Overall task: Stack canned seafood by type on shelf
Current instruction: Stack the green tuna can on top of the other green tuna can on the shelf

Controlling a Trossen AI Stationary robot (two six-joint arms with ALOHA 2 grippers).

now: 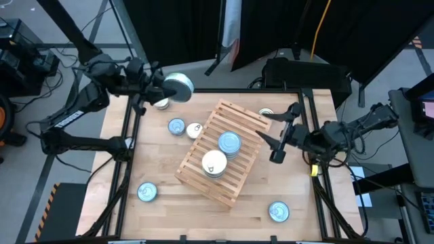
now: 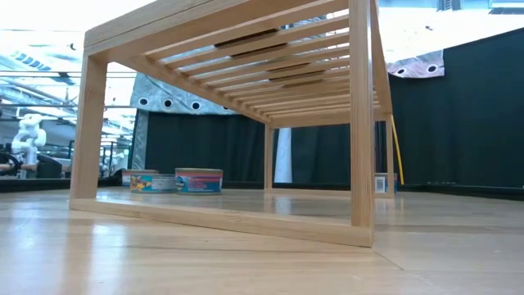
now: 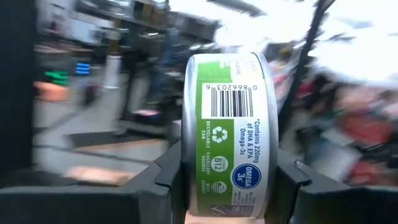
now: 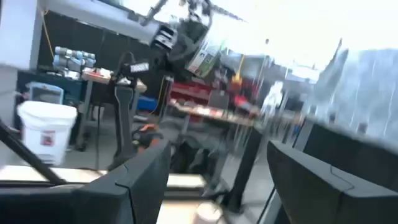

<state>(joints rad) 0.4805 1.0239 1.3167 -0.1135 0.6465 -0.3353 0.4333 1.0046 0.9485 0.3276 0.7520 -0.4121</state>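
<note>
The left tool (image 1: pixel 165 87) hangs up in the air over the desk's (image 1: pixel 203 210) far-left corner, clamped partway shut on a tin (image 3: pixel 227 134) held on edge, green label and barcode facing its wrist camera. Directly under it sits another tin (image 1: pixel 161 103), and just toward the middle from there are a blue-topped tin (image 1: pixel 176 126) and a white pull-tab tin (image 1: pixel 194 130), right beside the shelf (image 1: pixel 234 115).

The shelf sits diagonally mid-desk, well off to the held tin's right, with a blue-topped stack (image 1: pixel 230 144) and a white-topped stack (image 1: pixel 214 163) already on top.

The right tool (image 1: pixel 283 133) is moving, high up off the shelf's right edge, fingers spread with nothing between them, and a tin (image 1: pixel 266 113) lies just beside the shelf.

Risk-wise: the tin is pinched on edge, so it could land tilted, roll off the slats or knock a stack over. Picking the wrong pile is also possible, since its top face is hard to read.
</note>
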